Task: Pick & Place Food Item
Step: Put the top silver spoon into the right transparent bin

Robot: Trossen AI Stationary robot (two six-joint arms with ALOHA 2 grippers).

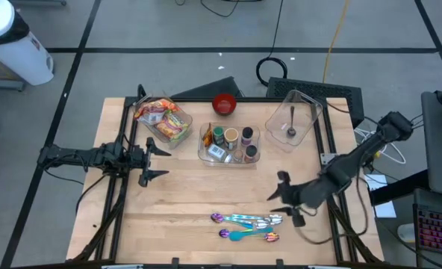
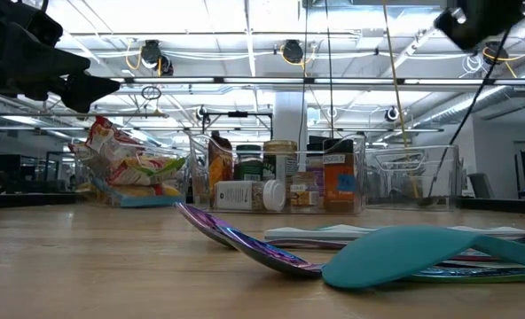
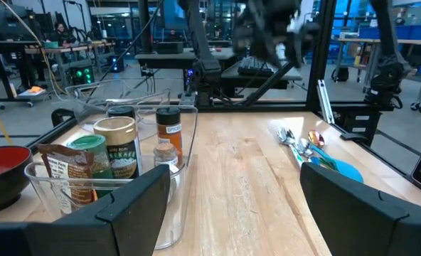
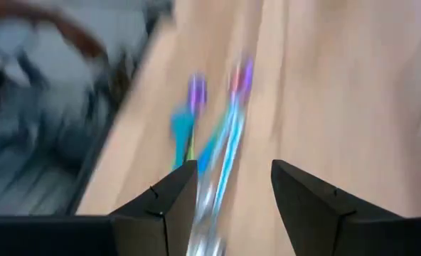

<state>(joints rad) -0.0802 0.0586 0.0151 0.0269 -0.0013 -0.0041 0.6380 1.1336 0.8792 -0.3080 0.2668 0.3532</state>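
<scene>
The high view looked straight down on the whole table (image 1: 228,198). The low view sat at tabletop level, close behind the spoons (image 2: 378,252), facing the middle bin (image 2: 280,182). The left wrist view faced across that bin (image 3: 118,171); the right wrist view looked down at the spoons (image 4: 210,149).

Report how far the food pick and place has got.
Done: nothing visibly moved; the snack packets sit in their bin and the jars in the middle bin.
In hand: nothing. The right gripper hangs empty, fingers apart, by the spoons; the left gripper waits open beside the snack bin.
Left: picking a food item and placing it.
</scene>
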